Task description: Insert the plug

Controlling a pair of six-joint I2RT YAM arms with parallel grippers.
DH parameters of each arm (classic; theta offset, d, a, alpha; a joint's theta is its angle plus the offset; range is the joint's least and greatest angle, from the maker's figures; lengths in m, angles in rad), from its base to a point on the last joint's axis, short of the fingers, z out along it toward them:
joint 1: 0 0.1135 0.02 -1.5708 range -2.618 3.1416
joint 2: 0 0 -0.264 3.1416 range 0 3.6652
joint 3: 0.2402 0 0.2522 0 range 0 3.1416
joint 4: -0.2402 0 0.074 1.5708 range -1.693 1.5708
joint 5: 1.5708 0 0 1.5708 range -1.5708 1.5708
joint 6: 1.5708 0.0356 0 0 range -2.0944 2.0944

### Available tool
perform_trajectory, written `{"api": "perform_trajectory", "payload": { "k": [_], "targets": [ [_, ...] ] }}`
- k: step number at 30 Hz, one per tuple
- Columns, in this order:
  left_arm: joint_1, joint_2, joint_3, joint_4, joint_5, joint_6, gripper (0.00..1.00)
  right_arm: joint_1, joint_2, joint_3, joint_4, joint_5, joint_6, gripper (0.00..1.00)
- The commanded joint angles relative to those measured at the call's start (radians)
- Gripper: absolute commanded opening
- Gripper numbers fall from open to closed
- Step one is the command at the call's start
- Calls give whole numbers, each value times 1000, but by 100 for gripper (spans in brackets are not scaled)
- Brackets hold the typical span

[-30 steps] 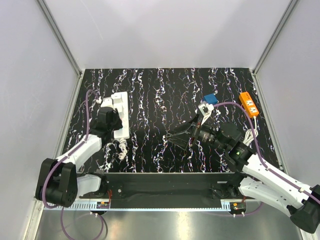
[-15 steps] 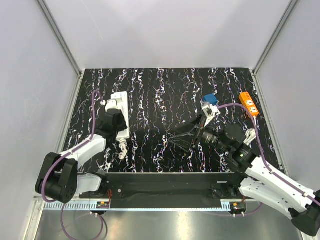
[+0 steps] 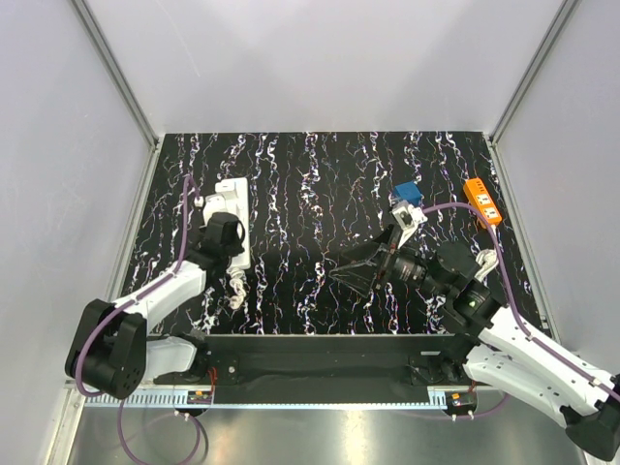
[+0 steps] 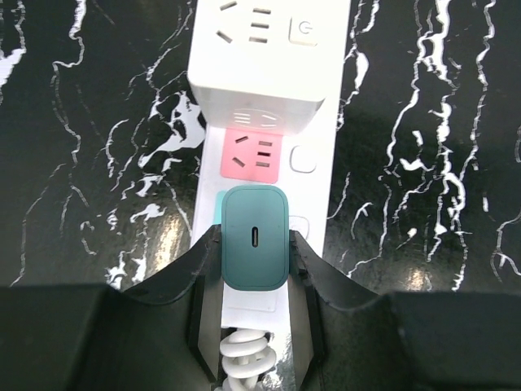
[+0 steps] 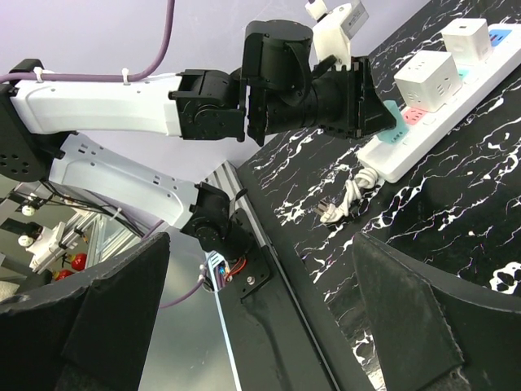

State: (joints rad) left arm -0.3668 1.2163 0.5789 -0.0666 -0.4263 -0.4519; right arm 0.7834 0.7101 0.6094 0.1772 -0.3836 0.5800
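Since a second ago the left gripper (image 4: 256,241) has hardly moved — it clamps the green plug (image 4: 256,218), which sits between its fingers, just below the pink socket (image 4: 254,155). The right gripper (image 3: 351,269) is spread wide, holding nothing.

left arm (image 3: 163,289) and right arm (image 3: 528,354): white link shells, black cylindrical joint housings. purple cable (image 5: 81,79) runs along each, with a white zip tie (image 5: 124,76) on the left one. green LED (image 3: 475,302) lit on right arm's elbow, 4 o'clock in top view. fingers (image 4: 203,273) matte black, wedge-shaped. white camera mount (image 3: 402,215) at right wrist. black base bar (image 3: 320,360) at 6 o'clock, big black base joint (image 3: 102,351) at 7 o'clock.
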Motion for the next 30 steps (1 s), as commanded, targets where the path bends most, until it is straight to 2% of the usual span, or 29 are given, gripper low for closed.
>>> {"api": "perform_trajectory", "payload": {
  "k": [1,7,14,17,21,30],
  "targets": [
    [-21,-3,58,-38,-93,37,0,2,-31,32,-5,-3,-20,100],
    [-24,11,84,-22,-100,108,0,2,-54,26,-12,2,-20,100],
    [-21,55,114,-33,-54,122,0,2,-63,32,-18,2,-32,100],
    [-21,77,122,-53,-39,88,0,2,-70,32,-25,8,-35,100],
    [-18,75,55,5,4,33,0,1,-81,32,-35,9,-45,100],
    [-20,63,-7,-12,-31,-45,0,2,-124,20,-65,18,-69,100]
  ]
}}
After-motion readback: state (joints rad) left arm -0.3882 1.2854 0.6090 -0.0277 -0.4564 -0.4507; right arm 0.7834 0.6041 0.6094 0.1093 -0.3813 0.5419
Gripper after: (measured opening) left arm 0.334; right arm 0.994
